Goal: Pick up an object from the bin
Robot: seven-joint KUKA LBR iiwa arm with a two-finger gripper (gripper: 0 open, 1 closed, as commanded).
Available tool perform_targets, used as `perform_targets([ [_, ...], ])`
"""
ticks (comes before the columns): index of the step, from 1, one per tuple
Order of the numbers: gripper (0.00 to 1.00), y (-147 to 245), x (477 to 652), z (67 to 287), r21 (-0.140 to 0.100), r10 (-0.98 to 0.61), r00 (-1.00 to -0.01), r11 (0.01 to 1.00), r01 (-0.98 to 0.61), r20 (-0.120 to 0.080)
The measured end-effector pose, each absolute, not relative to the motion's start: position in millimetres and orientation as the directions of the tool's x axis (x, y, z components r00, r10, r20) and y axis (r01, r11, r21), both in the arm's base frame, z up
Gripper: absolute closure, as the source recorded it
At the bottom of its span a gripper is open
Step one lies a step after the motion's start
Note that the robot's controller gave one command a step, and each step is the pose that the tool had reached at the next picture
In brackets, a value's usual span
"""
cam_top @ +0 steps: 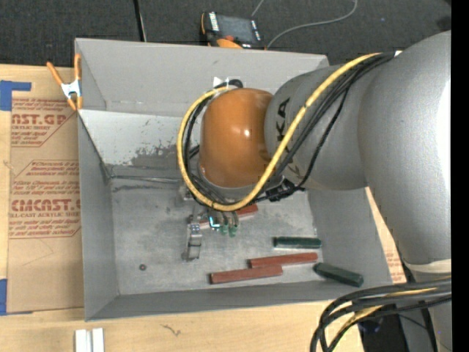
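— Grey metal bin [95, 218], seen from above. Where is your pincer in it?

— My pincer [207, 229] hangs low over the bare floor at the bin's middle, under the orange cover [231, 141] on my wrist. Whether it is spread or pressed together, I cannot tell.

— What lies closest?

— A short red-brown piece [248, 211] lies just to my right, half hidden under my wrist. Toward the near wall lie a long red-brown stick [245, 272], a second red-brown stick [297, 258] to its right, a dark green stick [297, 242] and a dark green marker [338, 273].

— How would they handle?

— I judge them light, stiff and smooth, likely to roll or slip. I would close across the narrow width at mid-length, where a long stick should balance.

— Room to move?

— Open floor on the left and far sides. The long red-brown stick lies close to the near wall, so I should come straight down on it rather than sweep in from that side.
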State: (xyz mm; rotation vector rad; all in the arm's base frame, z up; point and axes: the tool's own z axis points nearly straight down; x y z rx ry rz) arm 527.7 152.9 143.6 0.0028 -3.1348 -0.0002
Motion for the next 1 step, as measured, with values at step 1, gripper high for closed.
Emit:
perform_targets([
  [1,0.00,79.1,566.0,67.1,-0.002,-0.165,-0.986,0.986,-0.165,0.002],
])
